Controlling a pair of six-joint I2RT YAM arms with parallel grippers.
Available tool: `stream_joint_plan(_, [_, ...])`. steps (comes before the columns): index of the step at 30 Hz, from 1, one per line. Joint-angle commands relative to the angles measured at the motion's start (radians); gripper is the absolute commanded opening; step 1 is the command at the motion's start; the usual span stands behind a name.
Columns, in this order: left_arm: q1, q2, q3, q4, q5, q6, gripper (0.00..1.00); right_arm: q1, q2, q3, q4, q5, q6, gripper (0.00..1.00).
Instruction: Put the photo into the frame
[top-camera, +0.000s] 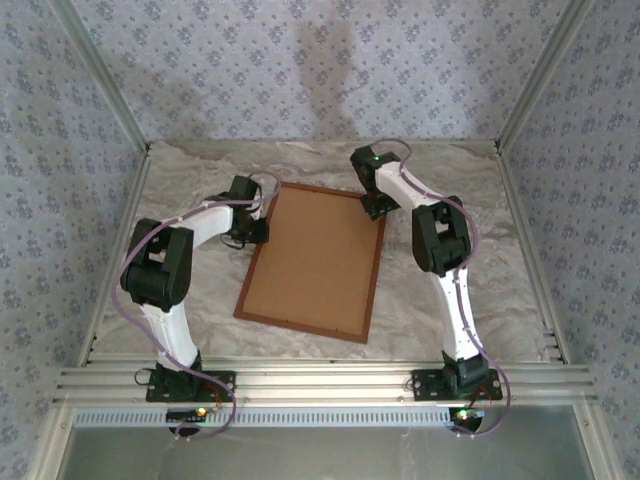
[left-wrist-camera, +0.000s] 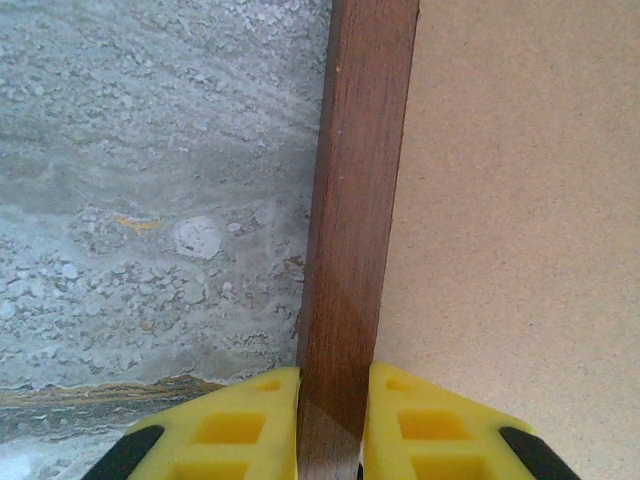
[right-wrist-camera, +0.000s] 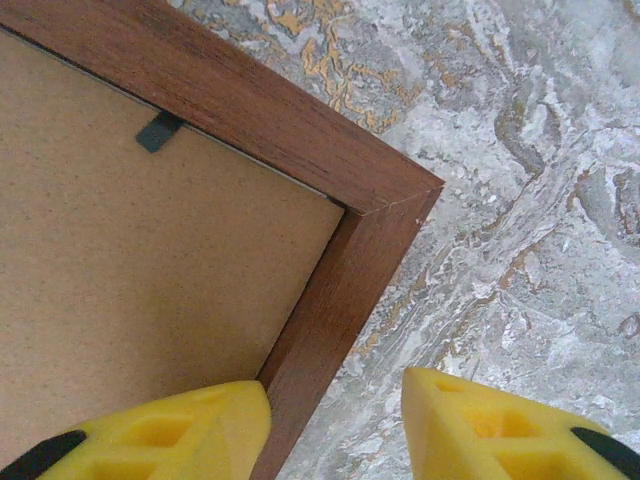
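Where it lies, the frame (left-wrist-camera: 350, 250) (reddish-brown) shows its backing (top-camera: 315, 260).

A lab robot cell: wallpaper-covered panels (top-camera: 300, 70) and aluminium rails (top-camera: 320, 380) enclose a marble-patterned tabletop (top-camera: 480, 290).

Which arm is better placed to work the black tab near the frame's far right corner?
Probably right: the right gripper is open near that tab, while the left gripper is clamped on the frame's opposite rail.
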Motion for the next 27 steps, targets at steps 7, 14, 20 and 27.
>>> stream_joint_plan(7, [-0.002,0.007,-0.036,-0.036,0.018,-0.001,0.20,0.029,0.123,0.058,-0.067,-0.187,0.123,0.48])
stream_joint_plan(14, [-0.001,0.005,-0.037,-0.035,0.027,-0.002,0.20,0.031,0.146,0.097,-0.088,-0.225,0.156,0.45])
stream_joint_plan(20, [-0.002,0.001,-0.038,-0.038,0.028,-0.002,0.20,0.029,0.148,0.099,-0.085,-0.237,0.185,0.44])
stream_joint_plan(27, [-0.002,-0.001,-0.039,-0.040,0.025,0.001,0.20,0.034,0.154,0.110,-0.103,-0.148,0.104,0.44])
